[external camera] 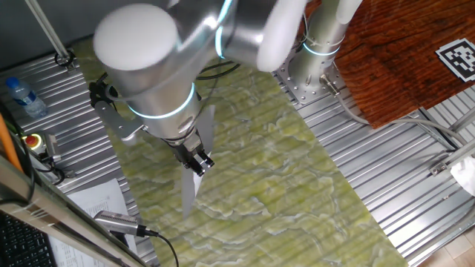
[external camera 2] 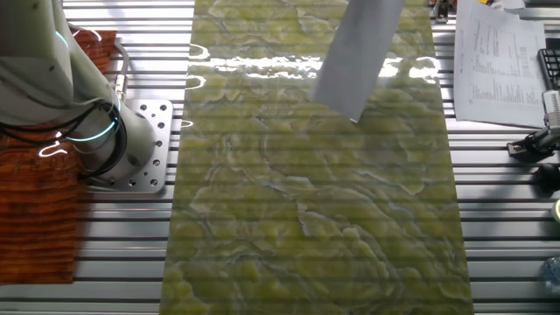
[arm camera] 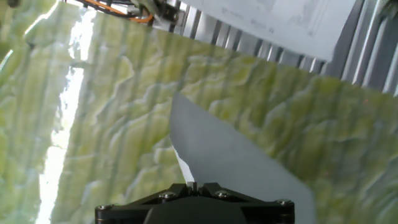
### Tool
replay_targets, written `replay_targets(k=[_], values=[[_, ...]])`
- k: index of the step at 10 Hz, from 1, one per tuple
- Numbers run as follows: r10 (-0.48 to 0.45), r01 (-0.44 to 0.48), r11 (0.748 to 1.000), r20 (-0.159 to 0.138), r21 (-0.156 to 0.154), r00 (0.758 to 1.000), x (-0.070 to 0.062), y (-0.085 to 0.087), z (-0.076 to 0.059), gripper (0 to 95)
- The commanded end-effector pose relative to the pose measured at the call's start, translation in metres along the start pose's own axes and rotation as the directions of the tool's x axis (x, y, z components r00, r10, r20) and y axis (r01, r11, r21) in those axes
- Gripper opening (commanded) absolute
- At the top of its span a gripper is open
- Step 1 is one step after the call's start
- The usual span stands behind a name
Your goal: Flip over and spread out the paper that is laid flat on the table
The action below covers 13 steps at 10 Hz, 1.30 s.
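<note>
The paper (external camera 2: 359, 52), a plain white sheet, hangs lifted off the table (external camera 2: 306, 201), which has a green-yellow marbled covering. In the other fixed view the sheet hangs slanted from the top edge, its lower corner above the table's far end. In one fixed view it hangs almost edge-on as a narrow strip (external camera: 190, 189) below my gripper (external camera: 199, 161). In the hand view my gripper (arm camera: 194, 185) is shut on the paper's edge and the sheet (arm camera: 230, 152) spreads away from the jaws over the table (arm camera: 112, 124).
A white sheet with printed text lines (external camera 2: 500, 63) lies on the ribbed metal panel beside the table. The robot base (external camera 2: 131, 144) and a reddish-brown wooden board (external camera: 401, 52) stand on the other side. A water bottle (external camera: 22, 96) and cables lie nearby.
</note>
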<state>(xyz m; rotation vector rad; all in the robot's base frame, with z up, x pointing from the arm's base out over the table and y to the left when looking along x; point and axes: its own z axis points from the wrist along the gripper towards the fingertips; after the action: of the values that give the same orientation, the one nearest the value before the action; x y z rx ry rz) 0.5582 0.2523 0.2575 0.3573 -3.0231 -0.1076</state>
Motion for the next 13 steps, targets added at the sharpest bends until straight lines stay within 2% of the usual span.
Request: replay_targets(k=[1, 3, 4, 5, 7, 8, 12, 13], values=[[0.04, -0.04, 0.999, -0.007, -0.027, 0.999, 0.004, 0.0, 0.012, 0.0], [0.076, -0.081, 0.992, -0.054, -0.093, 0.996, 0.006, -0.001, 0.022, 0.0], [0.12, -0.132, 0.978, -0.086, -0.16, 0.989, 0.007, -0.001, 0.025, 0.0], [0.144, -0.16, 0.966, -0.091, -0.201, 0.985, 0.008, -0.001, 0.028, 0.0], [0.163, -0.181, 0.955, -0.096, -0.236, 0.982, 0.009, 0.0, 0.031, 0.0], [0.174, -0.196, 0.944, -0.103, -0.267, 0.979, 0.009, 0.0, 0.032, 0.0], [0.173, -0.195, 0.945, -0.105, -0.261, 0.979, 0.011, -0.001, 0.033, 0.0], [0.159, -0.178, 0.951, -0.094, -0.253, 0.983, 0.011, -0.001, 0.033, 0.0]])
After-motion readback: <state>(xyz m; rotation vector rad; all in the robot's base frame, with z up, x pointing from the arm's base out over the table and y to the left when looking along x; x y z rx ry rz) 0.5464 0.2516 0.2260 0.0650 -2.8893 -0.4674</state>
